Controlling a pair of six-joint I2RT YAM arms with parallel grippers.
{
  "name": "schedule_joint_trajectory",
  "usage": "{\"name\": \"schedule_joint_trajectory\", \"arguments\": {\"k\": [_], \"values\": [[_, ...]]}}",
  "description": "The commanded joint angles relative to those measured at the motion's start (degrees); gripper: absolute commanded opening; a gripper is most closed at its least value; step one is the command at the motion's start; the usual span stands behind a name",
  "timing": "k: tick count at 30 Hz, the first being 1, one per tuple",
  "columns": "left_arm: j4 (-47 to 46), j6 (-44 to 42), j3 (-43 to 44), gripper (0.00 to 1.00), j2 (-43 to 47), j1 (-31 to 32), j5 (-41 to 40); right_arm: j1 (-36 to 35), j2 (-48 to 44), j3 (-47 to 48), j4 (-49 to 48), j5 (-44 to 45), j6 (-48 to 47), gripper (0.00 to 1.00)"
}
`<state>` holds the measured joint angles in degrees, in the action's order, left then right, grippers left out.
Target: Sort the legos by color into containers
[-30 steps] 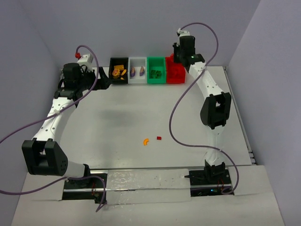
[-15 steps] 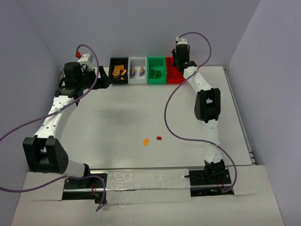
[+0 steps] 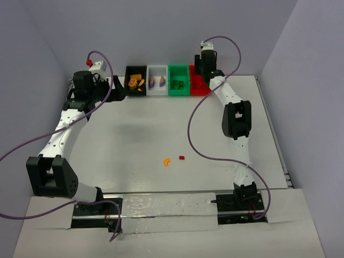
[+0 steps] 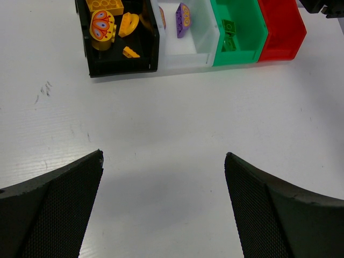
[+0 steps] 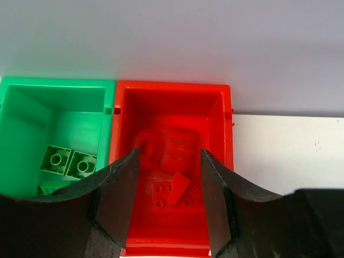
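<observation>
Four bins stand in a row at the table's back: black (image 3: pixel 135 71), white (image 3: pixel 157 70), green (image 3: pixel 179 69), red (image 3: pixel 202 89). My right gripper (image 3: pixel 201 71) hangs open over the red bin (image 5: pixel 172 85), empty. Below it lie a flat red brick (image 5: pixel 161 196), a small red wedge (image 5: pixel 178 188) and a blurred red piece (image 5: pixel 164 144). My left gripper (image 3: pixel 116 89) is open and empty over bare table (image 4: pixel 164 156), left of the black bin (image 4: pixel 118 67). An orange curved lego (image 3: pixel 166 160) and a small red lego (image 3: pixel 181 157) lie loose mid-table.
The black bin holds orange-yellow pieces (image 4: pixel 103 24), the white bin (image 4: pixel 185 54) two purple pieces (image 4: pixel 183 12), the green bin (image 4: pixel 239 51) green bricks (image 5: pixel 67 159). The back wall rises right behind the bins. Purple cables loop over both arms.
My right arm has lowered its gripper and brought it a little left, over the red bin. The left arm and the two loose legos have not moved.
</observation>
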<state>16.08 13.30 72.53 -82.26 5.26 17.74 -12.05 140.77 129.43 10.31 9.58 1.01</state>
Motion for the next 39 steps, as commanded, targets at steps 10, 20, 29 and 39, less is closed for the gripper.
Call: {"name": "schedule_joint_trajectory", "arguments": {"k": [10, 20, 29, 39], "values": [[-0.85, -1.52, 2.15, 0.99, 1.44, 0.10, 0.96, 0.83, -10.52, -5.91, 3.54, -7.04, -3.75, 0.45], [2.37, -6.97, -2.39, 0.99, 5.76, -0.82, 7.94, -4.60, -48.96, -45.35, 20.41, -42.30, -21.44, 0.63], [3.70, -5.60, -1.87, 0.99, 7.27, -2.14, 11.06, -27.62, -54.63, -66.15, 24.62, -26.57, -22.58, 0.75], [3.96, -6.13, -2.12, 0.99, 7.25, -2.27, 11.09, -34.39, -46.37, -68.74, 22.29, -19.16, -20.81, 0.66]]}}
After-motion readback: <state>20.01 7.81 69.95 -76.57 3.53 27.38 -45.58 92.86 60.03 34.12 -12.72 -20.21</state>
